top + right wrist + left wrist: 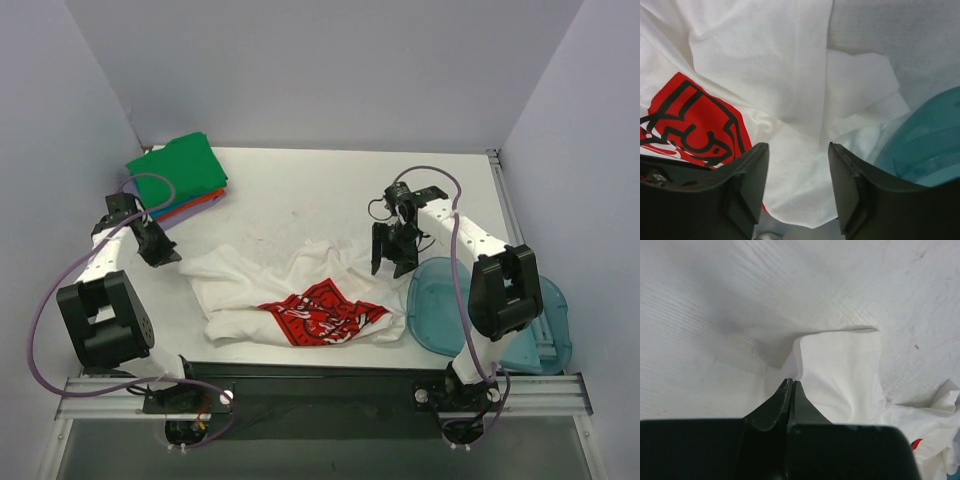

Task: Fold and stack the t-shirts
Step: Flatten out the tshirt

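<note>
Blue bin [447, 301] beside shirt [250, 292], stack [180, 168] behind

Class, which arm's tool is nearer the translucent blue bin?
Right. The right tool hovers beside the bin, over the white shirt; the left tool sits at the shirt's far side, away from it.

White t-shirt [245, 288] (crumpled, unfolded)

Your top view looks down from above and behind the arm bases [455, 395] over the whole table [300, 190]. Your wrist views look closely downward; all three share the white t-shirt [235, 290].
</note>
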You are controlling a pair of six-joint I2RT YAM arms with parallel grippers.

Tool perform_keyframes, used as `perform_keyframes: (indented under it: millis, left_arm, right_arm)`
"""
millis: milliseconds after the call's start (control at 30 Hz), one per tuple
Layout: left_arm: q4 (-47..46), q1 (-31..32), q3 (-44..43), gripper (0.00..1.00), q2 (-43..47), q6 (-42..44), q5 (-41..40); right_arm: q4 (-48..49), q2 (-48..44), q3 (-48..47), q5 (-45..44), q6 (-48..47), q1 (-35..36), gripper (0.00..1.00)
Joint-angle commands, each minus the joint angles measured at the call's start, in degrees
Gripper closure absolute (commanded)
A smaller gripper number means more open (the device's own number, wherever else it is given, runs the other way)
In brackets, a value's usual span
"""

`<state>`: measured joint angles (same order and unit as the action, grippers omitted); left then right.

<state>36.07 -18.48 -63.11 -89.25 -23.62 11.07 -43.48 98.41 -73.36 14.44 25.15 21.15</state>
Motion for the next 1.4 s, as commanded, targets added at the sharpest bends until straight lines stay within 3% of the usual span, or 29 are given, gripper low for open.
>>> perform_keyframes:
  millis: [0, 167, 300, 500, 900, 1367]
  left_arm:
    - [0.49, -0.77, 2.37, 1.00, 2.85, -0.47, 1.06]
    - [0.58, -1.12, 4.57, 1.00, 4.96, -0.73, 1.41]
    - [0.93, -1.12, 5.28, 1.00, 5.67, -1.43, 2.02]
    - [2.15, -1.30, 5.10, 1.00, 6.64, -1.26, 1.76]
    - [3.04, -1.30, 4.49, 1.00, 6.02, -1.17, 1.85]
    - [3.48, -1.38, 5.45, 1.00, 6.63, -0.82, 1.85]
  right_arm:
    - [-3.97, 1.60, -8.25, -3.27, -1.94, -1.36, 0.44]
    - [-4.15, 9.51, -18.90, -4.15, -2.64, -4.88, 0.45]
    - [-4.24, 16.71, -24.45, -4.07, -3.26, -6.29, 0.58]
    - [-3.36, 24.71, -27.18, -2.84, -3.79, -6.56, 0.67]
    - [-1.08, 29.91, -27.98, -3.89, -3.88, -6.73, 0.68]
    - [0.33, 29.73, -29.47, -3.45, -3.70, -6.73, 0.67]
